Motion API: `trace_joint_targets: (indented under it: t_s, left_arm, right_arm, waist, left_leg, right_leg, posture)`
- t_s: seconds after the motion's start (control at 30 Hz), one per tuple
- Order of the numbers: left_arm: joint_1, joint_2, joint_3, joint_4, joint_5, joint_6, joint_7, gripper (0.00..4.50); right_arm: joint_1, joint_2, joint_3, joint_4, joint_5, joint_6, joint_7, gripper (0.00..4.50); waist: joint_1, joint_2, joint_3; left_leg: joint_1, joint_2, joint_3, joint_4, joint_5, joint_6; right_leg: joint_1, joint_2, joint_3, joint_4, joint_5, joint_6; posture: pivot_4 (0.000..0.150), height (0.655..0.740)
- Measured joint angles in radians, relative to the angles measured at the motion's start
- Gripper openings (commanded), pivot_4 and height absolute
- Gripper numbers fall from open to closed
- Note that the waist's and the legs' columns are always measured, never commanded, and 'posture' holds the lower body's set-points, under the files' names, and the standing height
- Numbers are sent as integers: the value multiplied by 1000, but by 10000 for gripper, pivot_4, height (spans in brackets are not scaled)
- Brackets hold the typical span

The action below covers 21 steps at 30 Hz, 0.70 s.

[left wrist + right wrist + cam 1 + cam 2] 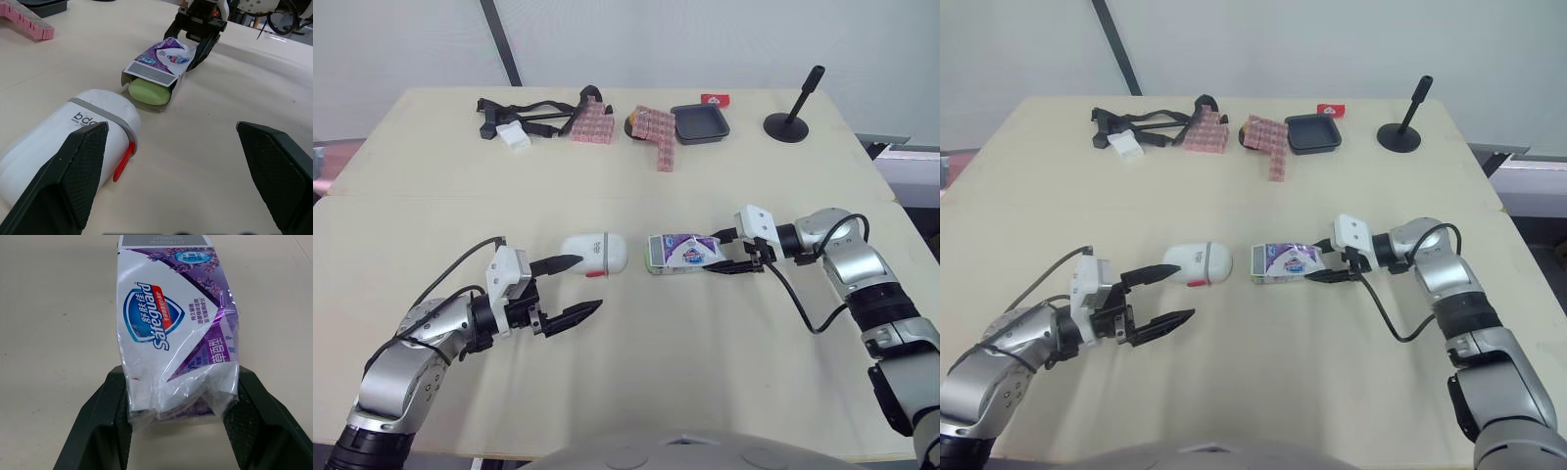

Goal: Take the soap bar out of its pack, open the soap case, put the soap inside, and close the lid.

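Left gripper (588, 282), spread wide, hovers beside the shut soap case (597, 252). Right gripper (717, 253) pinches the crumpled end of the soap pack (675, 253); the soap bar (149, 92) shows at its open mouth. Open worktop (705, 372) surrounds them.

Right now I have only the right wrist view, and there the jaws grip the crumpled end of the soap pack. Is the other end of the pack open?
Observer: Yes, the far end of the soap pack is open, and the green soap bar shows in the mouth, not yet out.
Operator: Please, where lies the soap case?
Observer: The white soap case lies just to the robot's left of that open end, lid closed.
Operator: And the left arm?
Observer: The left gripper is by the case with its jaws open, holding nothing.
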Motion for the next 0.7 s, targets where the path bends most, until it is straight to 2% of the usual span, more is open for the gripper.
trace_joint_targets:
  t_s: [0.07,0.2,0.7]
  left_arm:
    - [0,0,0,0,0,0,0,45000]
    - [2,0,-1,0,0,0,0,45000]
    - [-7,0,-18,0,1,0,0,45000]
  right_arm:
    - [0,-6,0,-2,0,4,0,24837]
    - [1,-14,-4,-12,3,11,-3,14501]
    - [45,-44,-31,-62,15,25,-19,14501]
  waist:
    - [0,0,0]
    - [-1,0,0]
    - [1,0,0]
  left_leg:
    - [0,0,0,0,0,0]
    - [0,0,0,0,0,0]
    - [0,0,0,0,0,0]
  right_leg:
    - [0,0,0,0,0,0]
    - [0,0,0,0,0,0]
    - [0,0,0,0,0,0]
  posture:
    - [1500,7400]
    - [1500,7400]
    - [1500,7400]
